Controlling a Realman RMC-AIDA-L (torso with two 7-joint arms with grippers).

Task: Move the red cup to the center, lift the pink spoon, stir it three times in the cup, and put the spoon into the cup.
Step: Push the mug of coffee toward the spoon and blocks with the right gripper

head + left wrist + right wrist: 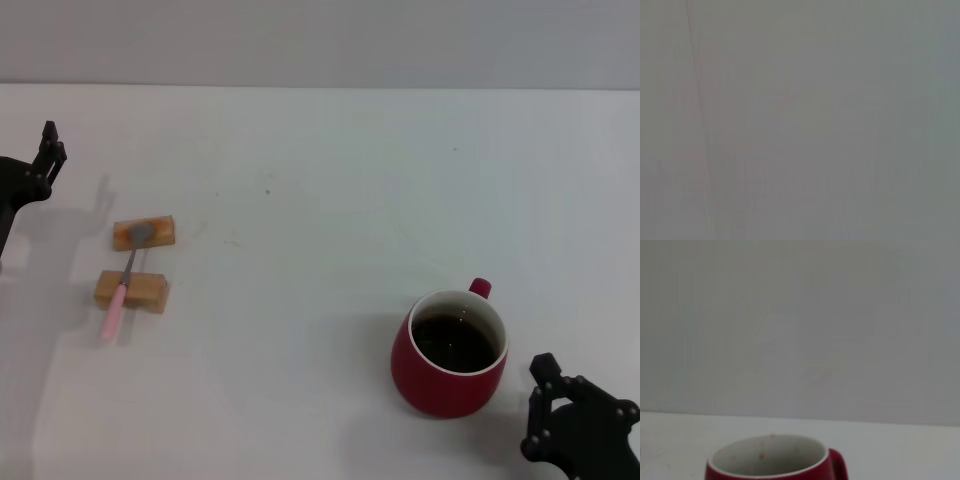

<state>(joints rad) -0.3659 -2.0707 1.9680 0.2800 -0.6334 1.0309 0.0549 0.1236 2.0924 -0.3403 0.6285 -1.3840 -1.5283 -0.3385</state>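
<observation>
Head view: I see the red cup [450,352] near the desk's [330,170] right front, beside my right tool [575,420], whose state I cannot tell; the pink spoon [125,282] bridges two wooden blocks [132,290], raised for pickup, near the left tool [45,155].

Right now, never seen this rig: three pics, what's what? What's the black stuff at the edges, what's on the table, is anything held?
It is a two-armed robot. The wide picture comes from its head camera, looking down at a white table. The black parts are its hands: the left hand at the table's far left edge, the right hand low on the right, beside the rounded dark-red cup with a white rim. Neither holds anything. On the left, a slim pink-handled metal spoon rests across two tan wooden blocks. The other pictures come from wrist cameras: the right one shows the cup's rim close up; the left shows only plain grey.
</observation>
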